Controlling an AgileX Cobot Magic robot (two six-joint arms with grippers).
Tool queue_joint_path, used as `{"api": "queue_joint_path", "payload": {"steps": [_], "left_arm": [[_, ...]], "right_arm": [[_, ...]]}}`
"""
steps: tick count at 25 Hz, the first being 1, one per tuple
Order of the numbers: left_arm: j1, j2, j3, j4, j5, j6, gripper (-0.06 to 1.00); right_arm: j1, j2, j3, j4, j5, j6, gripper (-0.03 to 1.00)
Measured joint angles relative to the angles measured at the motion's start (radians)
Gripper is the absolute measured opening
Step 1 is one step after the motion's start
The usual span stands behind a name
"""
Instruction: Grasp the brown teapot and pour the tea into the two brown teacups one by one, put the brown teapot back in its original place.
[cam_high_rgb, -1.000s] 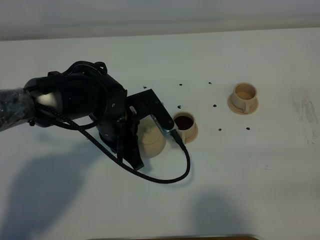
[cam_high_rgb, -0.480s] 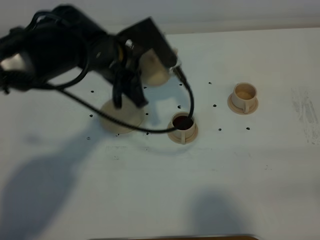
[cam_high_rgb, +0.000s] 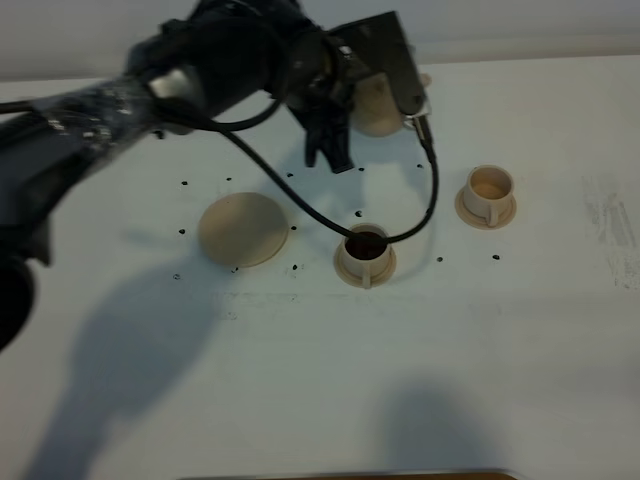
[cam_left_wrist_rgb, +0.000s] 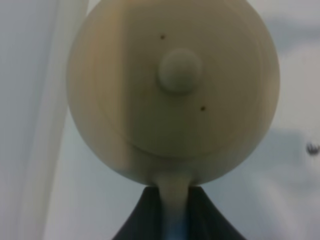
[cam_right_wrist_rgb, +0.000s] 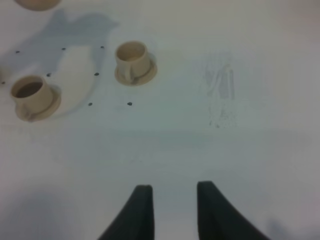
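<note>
**A:** Where is the brown teapot (cam_high_rgb: 378, 105)?

**B:** It's lifted off the table near the far edge. The left gripper (cam_left_wrist_rgb: 175, 202) is clamped on its loop handle.

**A:** Which cup comes next?

**B:** Probably the empty teacup (cam_high_rgb: 488, 192), which sits rightward and frontward of the pot. The filled teacup (cam_high_rgb: 365, 250) sits frontward, with a black cable (cam_high_rgb: 434, 190) drooping near it.

**A:** And the other arm?

**B:** The right gripper (cam_right_wrist_rgb: 172, 202) has its jaws apart and holds nothing. The large saucer (cam_high_rgb: 243, 229) lies bare, farther left.
</note>
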Motion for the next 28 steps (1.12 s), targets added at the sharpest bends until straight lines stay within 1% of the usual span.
{"api": "queue_joint_path", "payload": {"steps": [3, 6, 11, 18, 22, 28], "left_arm": [[-0.017, 0.053, -0.068, -0.005, -0.001, 0.072, 0.09], [-0.028, 0.088, -0.099, -0.006, -0.019, 0.144, 0.09], [-0.031, 0.126, -0.101, -0.006, -0.046, 0.232, 0.09], [-0.04, 0.157, -0.101, -0.004, -0.108, 0.322, 0.09], [-0.057, 0.166, -0.101, -0.003, -0.113, 0.407, 0.09], [-0.075, 0.169, -0.101, 0.003, -0.119, 0.505, 0.09]], "right_arm": [[0.0, 0.0, 0.0, 0.0, 0.0, -0.001, 0.23], [0.0, 0.0, 0.0, 0.0, 0.0, -0.001, 0.23], [0.0, 0.0, 0.0, 0.0, 0.0, -0.001, 0.23], [0.0, 0.0, 0.0, 0.0, 0.0, 0.001, 0.23], [0.0, 0.0, 0.0, 0.0, 0.0, 0.001, 0.23], [0.0, 0.0, 0.0, 0.0, 0.0, 0.001, 0.23]]}}
